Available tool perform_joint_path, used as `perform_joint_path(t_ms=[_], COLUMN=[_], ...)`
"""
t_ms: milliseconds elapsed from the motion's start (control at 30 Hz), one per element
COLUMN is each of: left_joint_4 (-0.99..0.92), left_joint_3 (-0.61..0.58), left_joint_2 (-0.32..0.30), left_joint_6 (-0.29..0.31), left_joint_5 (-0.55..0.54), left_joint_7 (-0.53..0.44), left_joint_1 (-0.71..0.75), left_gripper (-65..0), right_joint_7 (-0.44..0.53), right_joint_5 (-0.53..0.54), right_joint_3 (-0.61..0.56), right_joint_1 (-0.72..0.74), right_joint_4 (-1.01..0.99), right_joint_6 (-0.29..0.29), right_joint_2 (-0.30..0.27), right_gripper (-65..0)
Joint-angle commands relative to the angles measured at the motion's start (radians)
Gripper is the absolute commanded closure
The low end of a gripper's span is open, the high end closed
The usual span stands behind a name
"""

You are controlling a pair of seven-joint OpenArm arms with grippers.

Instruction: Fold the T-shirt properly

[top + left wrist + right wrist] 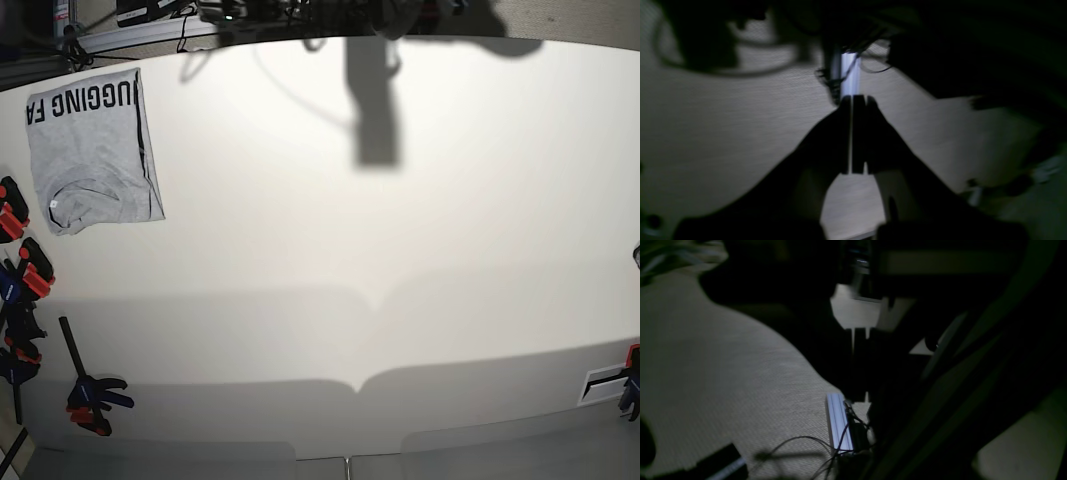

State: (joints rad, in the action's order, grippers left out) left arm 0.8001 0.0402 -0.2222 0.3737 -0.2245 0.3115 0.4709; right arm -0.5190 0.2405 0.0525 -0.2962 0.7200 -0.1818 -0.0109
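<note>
The T-shirt lies folded into a grey rectangle at the table's far left corner in the base view. Black lettering runs along its far edge and the collar sits at its near left. Neither arm shows in the base view; only a shadow falls on the table's far middle. In the dark left wrist view my left gripper is shut with nothing between its fingers, pointing at an aluminium rail. The right wrist view shows my right gripper shut and empty, just above the same kind of rail. The T-shirt appears in neither wrist view.
Orange and black clamps line the white table's left edge, one more lies near the front left, and another grips the right edge. Cables trail beside the rail.
</note>
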Motion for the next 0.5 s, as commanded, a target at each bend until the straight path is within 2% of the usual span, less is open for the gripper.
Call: perform_joint_path(t_ms=[0,100,467], left_joint_4=[0.003,0.003,0.003], left_joint_3=[0.002,0.002,0.002], left_joint_2=[-0.005,-0.005,-0.005], left_joint_6=[0.007,0.007,0.006], left_joint_5=[0.025,0.089,0.093], left_joint_7=[-0.008,-0.015,-0.040], left_joint_1=[0.011,0.011,0.010], left_gripper=[0.0,0.0,0.0], right_joint_7=[0.004,0.014,0.018], right_joint_5=[0.002,0.002,0.002], right_joint_3=[0.022,0.047,0.045], right_joint_1=[0.003,0.003,0.002], right_joint_4=[0.006,0.006,0.006], right_joint_6=[-0.002,-0.003,-0.003], right_joint_2=[0.000,-0.001,0.000], right_gripper=[0.0,0.0,0.0])
